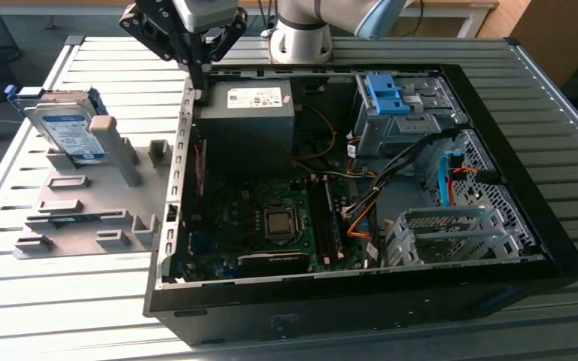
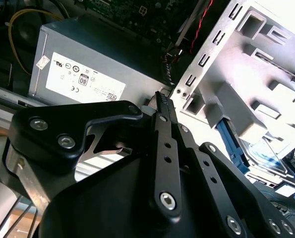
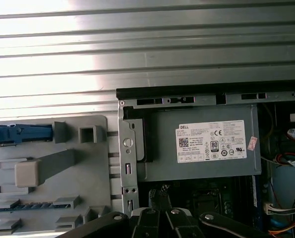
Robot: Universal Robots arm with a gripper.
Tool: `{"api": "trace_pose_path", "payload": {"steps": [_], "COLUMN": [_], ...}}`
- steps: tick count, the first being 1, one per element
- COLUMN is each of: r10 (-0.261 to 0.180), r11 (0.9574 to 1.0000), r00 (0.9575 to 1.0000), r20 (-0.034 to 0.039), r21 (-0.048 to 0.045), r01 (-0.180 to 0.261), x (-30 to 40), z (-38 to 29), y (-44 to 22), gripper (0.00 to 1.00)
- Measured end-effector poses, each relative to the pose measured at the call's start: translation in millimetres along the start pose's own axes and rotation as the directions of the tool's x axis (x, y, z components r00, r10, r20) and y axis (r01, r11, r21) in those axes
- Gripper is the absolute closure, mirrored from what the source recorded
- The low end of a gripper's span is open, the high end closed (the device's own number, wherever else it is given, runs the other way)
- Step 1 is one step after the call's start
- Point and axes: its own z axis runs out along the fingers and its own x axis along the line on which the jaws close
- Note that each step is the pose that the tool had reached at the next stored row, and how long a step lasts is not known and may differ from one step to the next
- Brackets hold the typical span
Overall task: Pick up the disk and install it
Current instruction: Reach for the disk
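Disk [image 1: 63, 124]: lower end hidden inside grey holder [image 1: 88, 201]. Second wrist view: disk mostly covered by holder's post, label too blurred.

Probably a robotics lab or workshop: an opened computer case [image 1: 369, 308] on a slatted metal workbench [image 1: 68, 301].

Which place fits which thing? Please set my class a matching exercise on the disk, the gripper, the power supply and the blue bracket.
Things
1. disk
2. gripper
3. power supply
4. blue bracket

Places
A. inside the case, in a far corner, with a white sticker on top
B. standing on edge in the grey fixture, outside the case
C. at the drive cage, toward the exterior view's right
D. above the case wall beside the power supply, shut and holding nothing

Pairs: 1-B, 2-D, 3-A, 4-C
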Motion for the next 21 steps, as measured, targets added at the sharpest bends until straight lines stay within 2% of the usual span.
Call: {"api": "trace_pose_path", "payload": {"steps": [16,21], "r10": [0.0,0.0], "r11": [1.0,1.0], "r00": [1.0,1.0], "r20": [-0.0003,-0.0004], "r21": [0.0001,0.0001], "r01": [0.0,0.0], "x": [7.9,13.7], "z": [0.7,0.8], "y": [-0.6,-0.9], "gripper": [0.89,0.89]}}
